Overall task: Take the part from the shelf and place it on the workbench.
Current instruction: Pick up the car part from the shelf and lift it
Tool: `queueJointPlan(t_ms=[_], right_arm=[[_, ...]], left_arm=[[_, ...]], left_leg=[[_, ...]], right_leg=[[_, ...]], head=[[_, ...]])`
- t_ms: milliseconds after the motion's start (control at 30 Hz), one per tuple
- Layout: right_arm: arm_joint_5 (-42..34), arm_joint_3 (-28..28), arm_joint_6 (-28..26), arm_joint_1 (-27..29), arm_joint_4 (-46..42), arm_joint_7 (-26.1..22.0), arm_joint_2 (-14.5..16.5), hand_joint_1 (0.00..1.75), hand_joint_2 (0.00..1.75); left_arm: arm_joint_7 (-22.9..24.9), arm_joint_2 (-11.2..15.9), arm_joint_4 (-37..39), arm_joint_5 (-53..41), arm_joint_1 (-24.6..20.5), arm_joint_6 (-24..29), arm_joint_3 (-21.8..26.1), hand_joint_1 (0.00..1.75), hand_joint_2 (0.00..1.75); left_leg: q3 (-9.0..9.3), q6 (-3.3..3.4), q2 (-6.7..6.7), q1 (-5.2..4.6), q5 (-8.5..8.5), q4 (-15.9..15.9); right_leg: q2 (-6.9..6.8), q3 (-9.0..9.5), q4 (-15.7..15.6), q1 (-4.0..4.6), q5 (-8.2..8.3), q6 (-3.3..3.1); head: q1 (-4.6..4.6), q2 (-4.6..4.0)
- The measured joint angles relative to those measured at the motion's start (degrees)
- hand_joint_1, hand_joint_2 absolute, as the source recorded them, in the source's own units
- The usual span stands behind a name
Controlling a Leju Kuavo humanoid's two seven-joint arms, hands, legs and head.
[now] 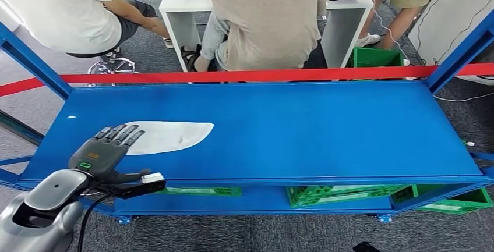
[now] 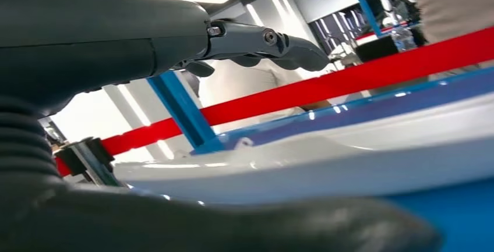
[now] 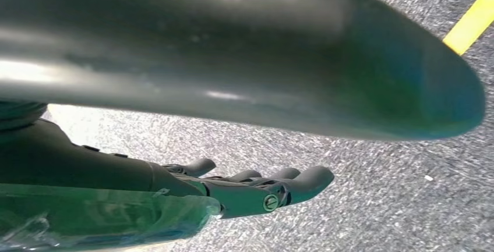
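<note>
The white part (image 1: 169, 136) lies flat near the shelf's (image 1: 326, 130) front-left corner. It looks thin, stiff, light and slick. My left hand (image 1: 105, 150) hovers spread over its near end, fingers empty; I'd pinch that edge. My right hand (image 3: 256, 188) hangs empty, fingers loose.

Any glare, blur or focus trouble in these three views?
Head view: sharp, evenly lit, soft sheen on the shelf. Left wrist view: the thumb is blurred up close and the white part shows streaky highlights. Right wrist view: the near thumb is out of focus.

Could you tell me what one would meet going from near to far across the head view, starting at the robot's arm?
Left hand → white part → blue shelf → red rail → seated people.
</note>
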Motion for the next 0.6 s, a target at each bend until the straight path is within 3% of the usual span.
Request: queueJointPlan(t_ms=[67, 133, 200, 300, 333, 367, 400, 500, 533, 600], right_arm=[[0.0, 0.2, -0.1, -0.1, 0.2, -0.2, 0.0, 0.0, 0.0], [0.0, 0.3, -0.2, -0.1, 0.5, -0.3, -0.1, 0.0, 0.0], [0.0, 0.5, -0.3, -0.2, 0.8, -0.4, -0.1, 0.0, 0.0], [0.0, 0.7, -0.3, -0.3, 1.1, -0.4, -0.2, 0.0, 0.0], [0.0, 0.7, -0.3, -0.2, 1.1, -0.4, -0.3, 0.0, 0.0], [0.0, 0.7, -0.3, -0.2, 1.2, -0.4, -0.3, 0.0, 0.0], [0.0, 0.7, -0.3, -0.2, 1.3, -0.4, -0.3, 0.0, 0.0], [0.0, 0.8, -0.4, -0.5, 1.4, -0.5, -0.4, 0.0, 0.0], [0.0, 0.8, -0.4, -0.5, 1.5, -0.5, -0.4, 0.0, 0.0], [0.0, 1.0, -0.4, -0.6, 1.6, -0.5, -0.4, 0.0, 0.0]], left_arm=[[0.0, 0.1, 0.6, -0.3, -0.6, -0.2, 0.3, 0.0, 0.0], [0.0, 0.4, 1.2, -0.6, -0.7, -0.4, 0.6, 0.0, 0.0], [-0.1, 0.6, 1.6, -0.8, -1.0, -0.6, 1.1, 0.0, 0.0], [-0.2, 0.7, 2.3, -1.0, -1.2, -0.7, 1.5, 0.0, 0.0], [-0.2, 0.7, 2.5, -1.0, -1.2, -0.7, 1.6, 0.0, 0.0], [-0.2, 0.7, 2.8, -1.0, -1.2, -0.7, 1.6, 0.0, 0.0], [-0.2, 0.7, 3.0, -1.0, -1.2, -0.7, 1.6, 0.0, 0.0], [-0.2, 0.7, 3.4, -1.0, -1.3, -1.1, 1.7, 0.0, 0.0], [-0.3, 0.8, 3.6, -1.1, -1.3, -1.4, 1.8, 0.0, 0.0], [-0.4, 1.0, 4.0, -1.1, -1.5, -1.7, 2.1, 0.0, 0.0]], left_leg=[[1.56, 0.35, 0.0, -0.1, 0.51, -3.5], [1.61, 0.86, -0.03, -0.05, 0.55, -3.9], [1.78, 1.45, 0.0, 0.17, 0.71, -4.1], [1.9, 1.94, 0.05, 0.22, 0.68, -4.2], [1.93, 1.98, 0.05, 0.2, 0.66, -4.2], [1.98, 2.0, 0.04, 0.19, 0.63, -4.2], [2.09, 1.97, 0.01, 0.2, 0.57, -4.2], [2.49, 1.47, -0.06, 0.09, 0.22, -4.0], [2.5, 1.2, -0.08, -0.03, 0.18, -4.0], [2.41, 0.73, -0.11, -0.2, 0.28, -4.1]], right_leg=[[0.04, -0.14, 0.0, 0.16, 0.03, 0.63], [0.03, -0.2, -0.3, 0.08, 0.12, 1.31], [-0.07, -0.99, 1.6, 0.04, -1.24, 1.92], [-0.19, -5.74, 12.0, 0.05, -6.35, 2.42], [-0.2, -7.2, 14.9, 0.05, -7.24, 2.49], [-0.2, -7.77, 16.0, 0.06, -7.05, 2.51], [-0.2, -7.11, 14.5, 0.05, -5.68, 2.48], [-0.17, -1.49, 3.0, -0.01, -0.41, 2.19], [-0.11, -0.38, 0.8, 0.0, 0.16, 1.98], [0.03, 0.03, -0.2, 0.13, 0.18, 1.32]], head=[[0.07, 0.0], [0.13, 0.0], [0.32, 0.0], [0.62, 0.0], [0.64, 0.0], [0.67, 0.0], [0.68, 0.0], [0.68, 0.0], [0.64, 0.0], [0.56, 0.0]])
